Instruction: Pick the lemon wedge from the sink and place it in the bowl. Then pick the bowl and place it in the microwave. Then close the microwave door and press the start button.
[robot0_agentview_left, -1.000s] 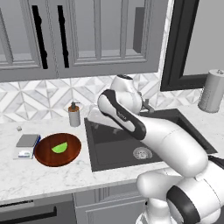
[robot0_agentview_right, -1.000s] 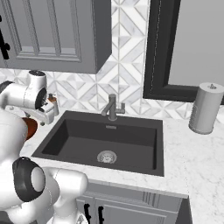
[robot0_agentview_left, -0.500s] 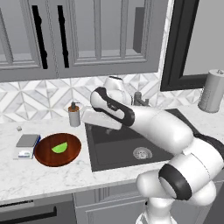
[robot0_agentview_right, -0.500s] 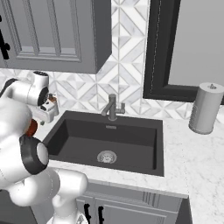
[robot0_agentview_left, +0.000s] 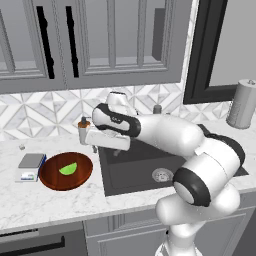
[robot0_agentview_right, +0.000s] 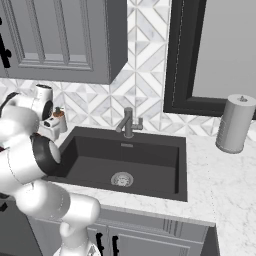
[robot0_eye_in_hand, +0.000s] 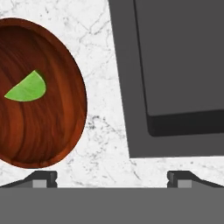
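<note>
Two grey cabinet doors (robot0_agentview_left: 60, 45) hang over the marble counter (robot0_agentview_left: 50, 200); the lemon wedge (robot0_agentview_left: 68, 168) lies inside the bowl (robot0_agentview_left: 66, 171), left of the sink (robot0_agentview_left: 145, 165). Right base view: faucet (robot0_agentview_right: 128, 122), paper towel roll (robot0_agentview_right: 235, 123). Hand view: gripper (robot0_eye_in_hand: 111, 178) spread wide, empty, above counter beside the bowl.

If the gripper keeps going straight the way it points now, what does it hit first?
Probably bare white marble counter, in the strip between the reddish-brown wooden bowl and the dark grey sink. The open gripper holds nothing; depth is uncertain.

The arm bends low to its left, gripper (robot0_eye_in_hand: 112, 178) pointing down (jaws spread wide, empty).
</note>
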